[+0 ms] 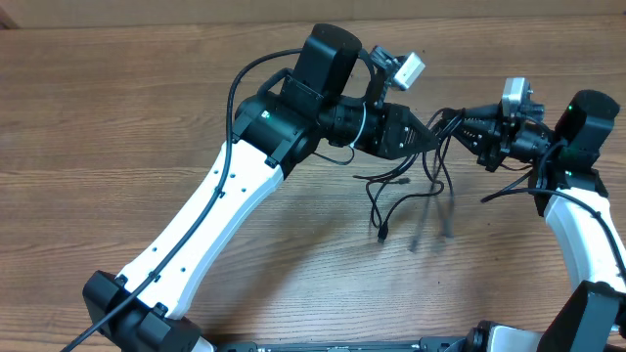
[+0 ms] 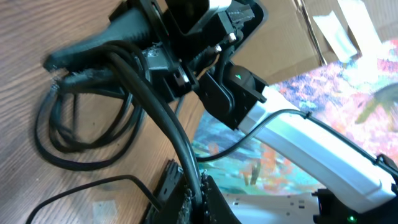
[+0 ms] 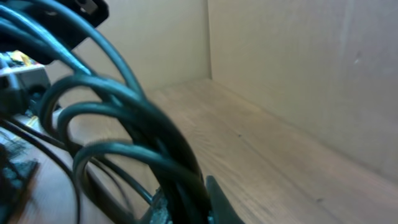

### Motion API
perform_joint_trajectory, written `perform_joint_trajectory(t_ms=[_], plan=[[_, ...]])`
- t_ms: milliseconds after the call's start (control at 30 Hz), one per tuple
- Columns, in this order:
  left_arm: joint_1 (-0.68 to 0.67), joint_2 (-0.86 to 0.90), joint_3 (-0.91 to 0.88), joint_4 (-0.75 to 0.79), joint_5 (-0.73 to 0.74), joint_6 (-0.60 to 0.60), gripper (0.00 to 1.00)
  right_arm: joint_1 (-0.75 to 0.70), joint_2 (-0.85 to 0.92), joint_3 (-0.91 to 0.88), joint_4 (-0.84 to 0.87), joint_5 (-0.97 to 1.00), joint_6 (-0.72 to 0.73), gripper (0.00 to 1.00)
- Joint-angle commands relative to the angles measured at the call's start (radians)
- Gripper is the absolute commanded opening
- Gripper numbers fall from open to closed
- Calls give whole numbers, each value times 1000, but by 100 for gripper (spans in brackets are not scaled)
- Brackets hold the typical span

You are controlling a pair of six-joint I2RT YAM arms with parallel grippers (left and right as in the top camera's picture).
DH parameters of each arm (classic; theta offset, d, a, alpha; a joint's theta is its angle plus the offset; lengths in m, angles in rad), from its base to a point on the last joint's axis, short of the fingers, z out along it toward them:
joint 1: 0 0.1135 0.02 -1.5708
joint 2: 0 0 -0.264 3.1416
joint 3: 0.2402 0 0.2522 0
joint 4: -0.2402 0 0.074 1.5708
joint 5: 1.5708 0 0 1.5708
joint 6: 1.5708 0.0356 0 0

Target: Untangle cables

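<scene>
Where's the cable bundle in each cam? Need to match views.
Overhead: the cables sit right of centre, with strands trailing toward the lower edge.
Left wrist: the cables run up the middle, with loops at the left.
Right wrist: the cables fill the left half, close up and blurred.
Shared landmark: the wooden table.

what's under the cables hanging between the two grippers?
Only bare wooden table shows beneath the cables. Their top is covered where the left gripper and right gripper meet; whether the lowest plug touches the table is unclear.
</scene>
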Motion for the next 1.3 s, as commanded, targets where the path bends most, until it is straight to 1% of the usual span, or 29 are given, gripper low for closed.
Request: perform_joint_trajectory(t_ms=[0,100,133,167,200,267,333,367,500,667,800,867,967,1167,1267], plan=[[34,-34,5,3,-2,-12,4,3,2,14,-34,2,3,4],[55,-34,5,-4,-12,5,5,3,2,14,-61,2,3,4],[60,-34,5,-8,-19,26,9,3,2,14,-71,2,3,4],[65,-34,5,-15,-30,52,19,3,2,14,-82,3,6,4],[71,-34,5,-27,-50,82,33,3,2,14,-96,2,7,4],[81,-34,5,-56,-110,140,64,3,2,14,-123,3,7,4],[86,-34,5,-98,-210,187,85,0,2,14,-154,3,7,4],[89,-34,5,-121,-263,212,100,-3,2,14,-169,3,7,4],[89,-34,5,-196,-410,351,99,-26,2,14,-249,60,7,4],[88,-34,5,-220,-427,488,99,-80,2,14,-378,195,34,4],[87,-34,5,-195,-436,585,100,-118,2,14,-463,243,41,4],[82,-34,5,-169,-466,614,100,-132,2,14,-496,261,41,4],[58,-34,5,-129,-522,703,100,-136,2,14,-554,306,41,4],[-41,-34,5,-69,-647,916,100,-132,2,14,-667,361,40,4],[-94,-34,5,-66,-704,981,100,-132,2,14,-722,386,40,4]])
